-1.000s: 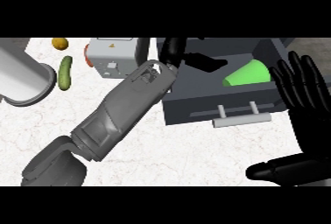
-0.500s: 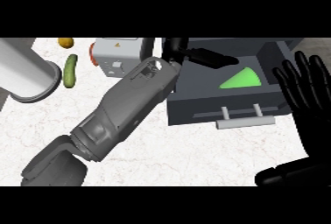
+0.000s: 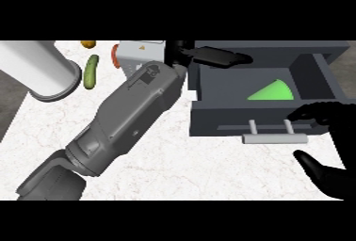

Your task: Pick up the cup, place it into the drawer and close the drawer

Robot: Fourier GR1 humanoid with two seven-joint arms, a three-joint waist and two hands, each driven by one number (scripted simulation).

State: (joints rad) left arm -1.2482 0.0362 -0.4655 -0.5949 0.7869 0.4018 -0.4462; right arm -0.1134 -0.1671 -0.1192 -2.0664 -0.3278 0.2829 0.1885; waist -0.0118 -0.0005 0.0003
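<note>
The green cup (image 3: 271,90) lies on its side inside the open dark grey drawer (image 3: 208,120), free of both hands. My left forearm crosses the counter from lower left. My left hand (image 3: 208,55) is above the drawer's back left corner, open, with its fingers stretched straight over the rear rim and nothing in them. At the right edge is my right hand (image 3: 332,175), open. Its bent fingers (image 3: 319,113) sit at the right end of the drawer's front panel, above the silver handle (image 3: 274,138), and its thumb is spread wide below.
A big white cylinder (image 3: 38,68) stands at the upper left. A green cucumber (image 3: 91,71) and a small yellow-brown item (image 3: 88,44) lie beside it. A white box with an orange mark (image 3: 139,52) sits behind my left wrist. White marble counter (image 3: 208,174) fills the foreground.
The left hand has left the cup in the drawer and now sits at its back left corner. The right hand's fingers, straight before, have bent down by the drawer's front.
</note>
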